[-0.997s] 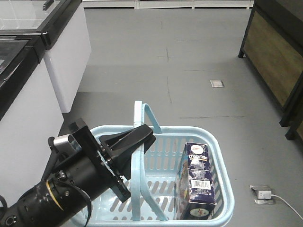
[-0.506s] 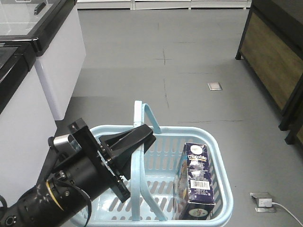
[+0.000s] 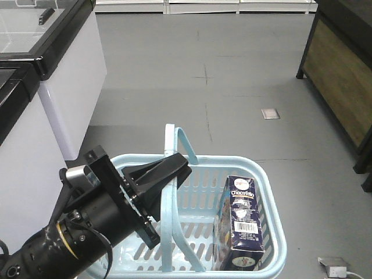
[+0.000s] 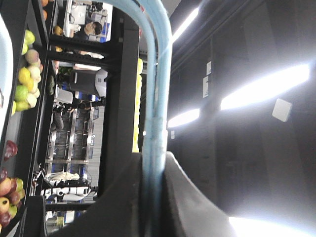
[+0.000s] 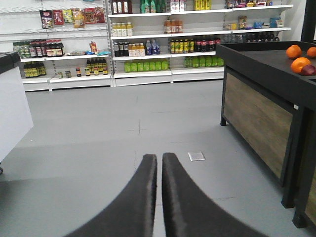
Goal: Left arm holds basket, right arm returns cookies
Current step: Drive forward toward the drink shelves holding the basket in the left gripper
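Note:
The light blue basket (image 3: pixel 264 174) hangs in the lower middle of the front view, above the grey floor. My left gripper (image 3: pixel 174 168) is shut on its raised hoop handle (image 3: pixel 170 139). From the left wrist, that handle (image 4: pixel 157 74) runs up from between the two black jaws (image 4: pixel 153 170). The cookies (image 3: pixel 243 224), a dark navy box with a white barcode, stand upright inside the basket at its right side. My right gripper (image 5: pixel 159 160) shows only in its own wrist view, its jaws shut with a thin slit and nothing between them, pointing across the floor.
White freezer cabinets (image 3: pixel 64 75) stand at the left. A dark wooden-sided display stand (image 3: pixel 337 75) is at the right, bearing oranges (image 5: pixel 299 63). Shelves of bottles (image 5: pixel 163 44) line the far wall. A floor plate (image 3: pixel 270 113) and a power plug (image 3: pixel 334 268) lie on the floor.
The floor, cabinets and stand have shifted in the front view, so the base has moved. Arm, basket and cookies keep the same place in the picture.

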Motion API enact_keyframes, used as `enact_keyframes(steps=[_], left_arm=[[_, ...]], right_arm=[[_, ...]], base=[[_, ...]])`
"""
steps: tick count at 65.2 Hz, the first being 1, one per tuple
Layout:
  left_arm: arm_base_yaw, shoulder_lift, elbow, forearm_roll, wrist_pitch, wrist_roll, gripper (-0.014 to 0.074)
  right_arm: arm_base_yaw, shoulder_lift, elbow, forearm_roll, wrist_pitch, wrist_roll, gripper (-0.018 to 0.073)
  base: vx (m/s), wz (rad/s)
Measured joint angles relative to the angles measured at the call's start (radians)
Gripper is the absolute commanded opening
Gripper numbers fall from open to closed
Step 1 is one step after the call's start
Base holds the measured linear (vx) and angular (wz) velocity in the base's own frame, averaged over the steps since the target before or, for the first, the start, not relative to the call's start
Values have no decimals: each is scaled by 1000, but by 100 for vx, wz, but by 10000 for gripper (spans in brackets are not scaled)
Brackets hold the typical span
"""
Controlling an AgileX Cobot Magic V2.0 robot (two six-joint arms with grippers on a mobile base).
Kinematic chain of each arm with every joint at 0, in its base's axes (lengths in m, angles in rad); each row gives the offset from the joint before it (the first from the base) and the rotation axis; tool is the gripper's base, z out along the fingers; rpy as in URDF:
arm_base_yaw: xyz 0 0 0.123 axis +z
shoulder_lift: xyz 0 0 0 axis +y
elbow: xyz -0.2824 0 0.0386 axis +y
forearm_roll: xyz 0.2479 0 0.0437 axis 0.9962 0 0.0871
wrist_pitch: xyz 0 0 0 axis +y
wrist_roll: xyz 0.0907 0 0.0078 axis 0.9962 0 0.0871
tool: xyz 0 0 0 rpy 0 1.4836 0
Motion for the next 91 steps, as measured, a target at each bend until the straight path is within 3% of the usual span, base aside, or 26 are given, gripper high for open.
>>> enact_keyframes(steps=[91], left_arm=[[0, 0, 0, 6, 0, 0, 0]], right_arm=[[0, 0, 0, 0, 0, 0, -6]], base=[[36, -1]])
